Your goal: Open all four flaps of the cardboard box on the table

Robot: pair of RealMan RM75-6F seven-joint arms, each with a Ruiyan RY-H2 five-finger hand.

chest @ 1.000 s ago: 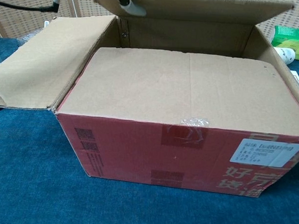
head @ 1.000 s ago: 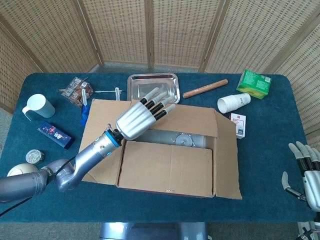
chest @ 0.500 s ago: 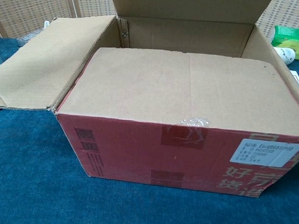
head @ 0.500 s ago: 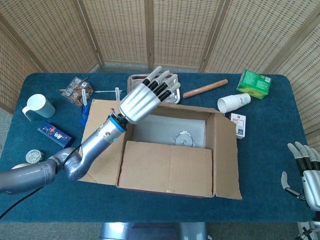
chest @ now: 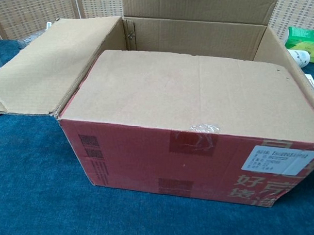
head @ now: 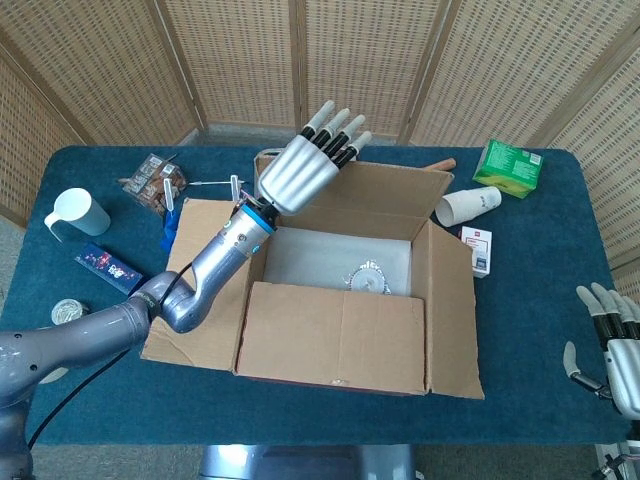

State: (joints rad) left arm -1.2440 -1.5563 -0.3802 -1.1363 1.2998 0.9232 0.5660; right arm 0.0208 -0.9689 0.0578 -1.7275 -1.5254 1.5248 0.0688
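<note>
Right now my left hand (head: pixel 312 158) is flat, fingers spread and holding nothing, raised at the far flap (head: pixel 392 198) of the brown cardboard box (head: pixel 345 345), which sits mid-table on the blue cloth (head: pixel 530 300). That flap stands upright; the left flap (chest: pixel 45 67) lies folded out, the right flap (head: pixel 452 310) leans outward, and the near flap (chest: pixel 194 93) alone covers the opening. I judge the far flap wants pushing past vertical with the palm, high near its free edge, so it does not spring back. My right hand (head: pixel 612 345) waits open and empty at the table's right edge, well apart.
</note>
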